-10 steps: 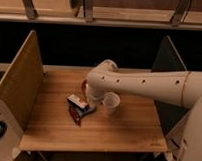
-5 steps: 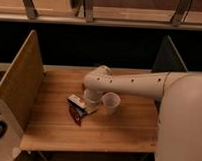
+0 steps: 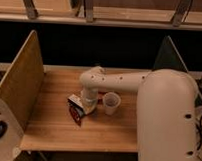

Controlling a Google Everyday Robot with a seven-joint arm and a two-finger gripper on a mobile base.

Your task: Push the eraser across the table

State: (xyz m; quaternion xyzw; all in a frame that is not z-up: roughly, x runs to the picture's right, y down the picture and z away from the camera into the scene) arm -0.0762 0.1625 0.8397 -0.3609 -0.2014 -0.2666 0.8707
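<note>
Just beside cup (image 3: 111,102), gripper (image 3: 88,107) is sitting low against eraser (image 3: 75,101), prob. to shove it along table (image 3: 53,128); open/shut: can't tell.

The thick white robot arm (image 3: 161,112) is extended from the lower right toward the left and bent downward at the wrist (image 3: 92,78). The gripper (image 3: 88,105) is held low beneath it, pointed down.
</note>
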